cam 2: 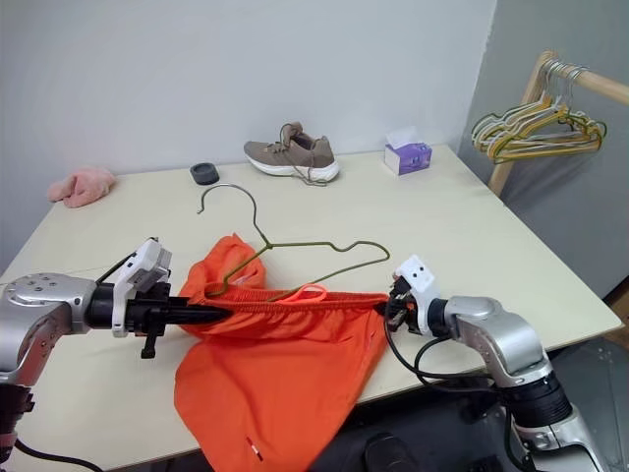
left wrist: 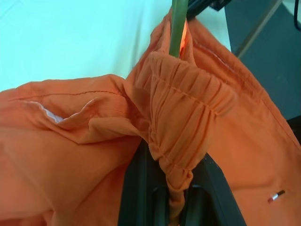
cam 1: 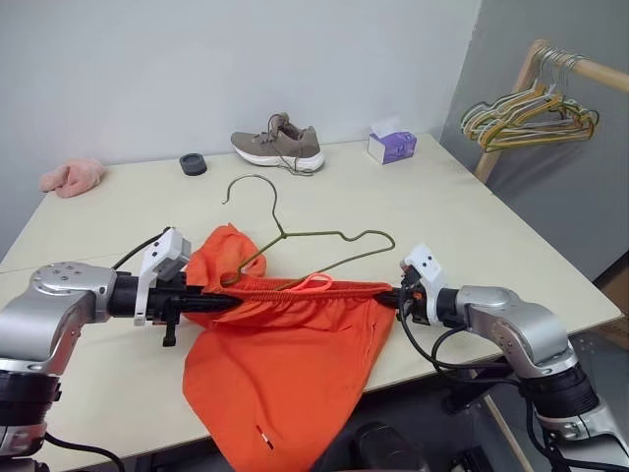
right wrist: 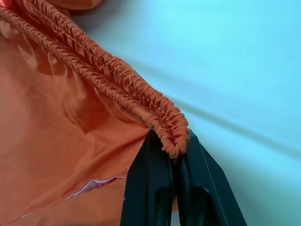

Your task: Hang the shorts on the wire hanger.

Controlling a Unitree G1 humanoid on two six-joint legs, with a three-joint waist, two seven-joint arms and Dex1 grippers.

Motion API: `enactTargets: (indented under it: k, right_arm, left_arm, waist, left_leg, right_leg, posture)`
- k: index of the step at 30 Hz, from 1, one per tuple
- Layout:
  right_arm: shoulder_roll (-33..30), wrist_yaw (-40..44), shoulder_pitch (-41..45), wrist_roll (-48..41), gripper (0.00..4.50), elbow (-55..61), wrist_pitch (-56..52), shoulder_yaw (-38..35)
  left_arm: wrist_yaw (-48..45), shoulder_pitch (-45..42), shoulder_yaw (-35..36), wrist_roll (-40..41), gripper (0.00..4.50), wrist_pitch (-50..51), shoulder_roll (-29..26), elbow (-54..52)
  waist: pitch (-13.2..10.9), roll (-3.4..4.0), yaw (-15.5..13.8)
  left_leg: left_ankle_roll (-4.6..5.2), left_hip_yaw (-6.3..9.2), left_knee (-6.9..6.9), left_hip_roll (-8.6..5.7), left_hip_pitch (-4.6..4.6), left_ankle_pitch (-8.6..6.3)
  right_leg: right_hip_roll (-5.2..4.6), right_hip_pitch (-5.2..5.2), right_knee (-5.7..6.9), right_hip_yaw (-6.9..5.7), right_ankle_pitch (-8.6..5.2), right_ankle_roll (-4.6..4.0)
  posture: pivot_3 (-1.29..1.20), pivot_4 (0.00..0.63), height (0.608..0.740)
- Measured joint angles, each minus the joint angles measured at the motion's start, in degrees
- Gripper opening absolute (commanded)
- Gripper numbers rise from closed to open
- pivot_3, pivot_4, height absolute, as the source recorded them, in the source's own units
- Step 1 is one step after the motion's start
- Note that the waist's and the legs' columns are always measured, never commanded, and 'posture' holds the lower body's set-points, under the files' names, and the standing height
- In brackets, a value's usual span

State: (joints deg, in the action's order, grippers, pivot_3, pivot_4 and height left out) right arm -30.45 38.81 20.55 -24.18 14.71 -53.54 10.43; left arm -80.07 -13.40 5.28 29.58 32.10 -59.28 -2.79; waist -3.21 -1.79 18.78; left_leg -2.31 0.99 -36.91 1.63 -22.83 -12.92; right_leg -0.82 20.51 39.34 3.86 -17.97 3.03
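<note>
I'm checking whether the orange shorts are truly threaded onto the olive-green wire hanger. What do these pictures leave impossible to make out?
- Olive-green wire hanger: its lower left part runs behind the bright orange fabric shorts in the eye views, so threading is unclear.
- Left wrist view: the green wire vanishes into waistband folds.
- Shorts' hem: drapes past the beige table edge, cut off at the frame bottom.
- White tag: print too small.

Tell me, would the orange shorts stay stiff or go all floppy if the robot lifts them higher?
Probably floppy: the shorts sag and droop over the table edge between the left end effector and right end effector. They look light, since thin pinches hold the waistband up. The stretchy waistband might slip out.
</note>
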Motion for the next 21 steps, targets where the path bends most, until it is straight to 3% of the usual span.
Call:
enactTargets:
  k: [21]
  right_arm:
    - [-5.0, 1.1, 0.2, -4.3, 0.02, 4.3, -1.8, -0.4]
  left_arm:
    - [-4.6, 0.8, -5.0, -7.7, 0.00, -13.2, -4.4, 5.3]
  waist:
    - [0.0, 0.01, 0.0]
  left_leg:
    - [0.00, -0.06, 0.08, 0.03, -0.04, 0.00]
  right_leg:
    - [-0.01, 0.00, -0.23, 0.05, 0.00, 0.00]
  posture:
    - [-0.31, 0.000, 0.740]
